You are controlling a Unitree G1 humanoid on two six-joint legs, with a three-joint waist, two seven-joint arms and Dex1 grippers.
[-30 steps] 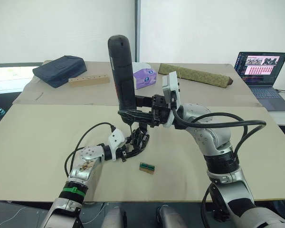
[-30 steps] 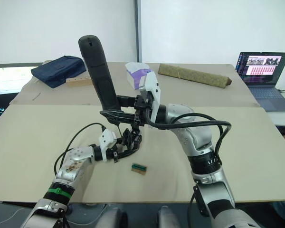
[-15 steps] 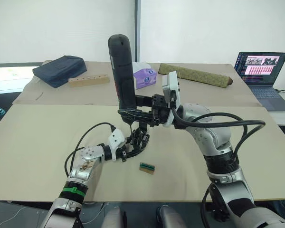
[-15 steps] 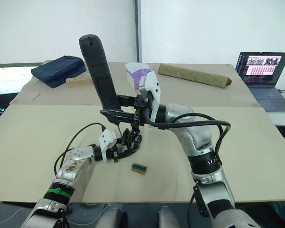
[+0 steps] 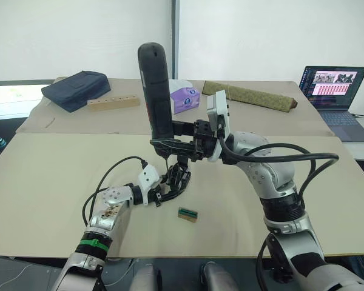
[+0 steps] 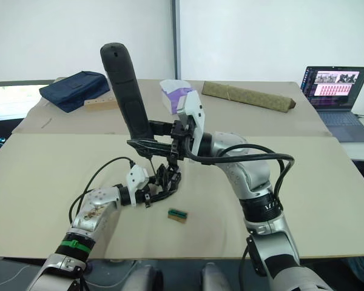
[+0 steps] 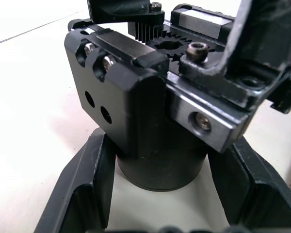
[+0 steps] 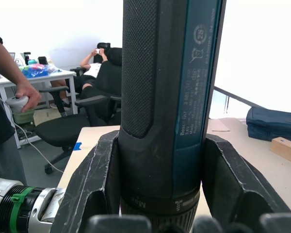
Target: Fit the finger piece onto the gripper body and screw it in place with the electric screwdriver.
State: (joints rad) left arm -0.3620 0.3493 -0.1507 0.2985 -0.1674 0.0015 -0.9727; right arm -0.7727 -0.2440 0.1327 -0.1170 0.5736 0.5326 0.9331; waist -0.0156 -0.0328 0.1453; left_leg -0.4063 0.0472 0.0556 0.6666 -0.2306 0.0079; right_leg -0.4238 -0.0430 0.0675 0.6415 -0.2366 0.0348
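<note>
My left gripper (image 5: 166, 191) rests low on the table, shut on the gripper body (image 5: 177, 180), a small black assembly. In the left wrist view its fingers (image 7: 87, 179) clasp the round base (image 7: 160, 165), under a toothed slider and a black block with two screw heads (image 7: 114, 68). I cannot single out the finger piece from the rest of this black assembly. My right gripper (image 5: 164, 145) is shut on the electric screwdriver (image 5: 156, 85), held upright right above the body. Its thin bit (image 5: 164, 160) points down at the body's top. In the right wrist view the fingers (image 8: 99, 179) flank the barrel (image 8: 160, 97).
A small green-and-brown block (image 5: 188, 214) lies in front of and slightly right of the gripper body. At the back of the table are a navy bag (image 5: 76, 89), a wooden strip with holes (image 5: 113, 102), a tissue box (image 5: 183, 97), an olive roll (image 5: 250, 96) and a laptop (image 5: 335, 91). The right wrist view catches a person's hand (image 8: 26, 94).
</note>
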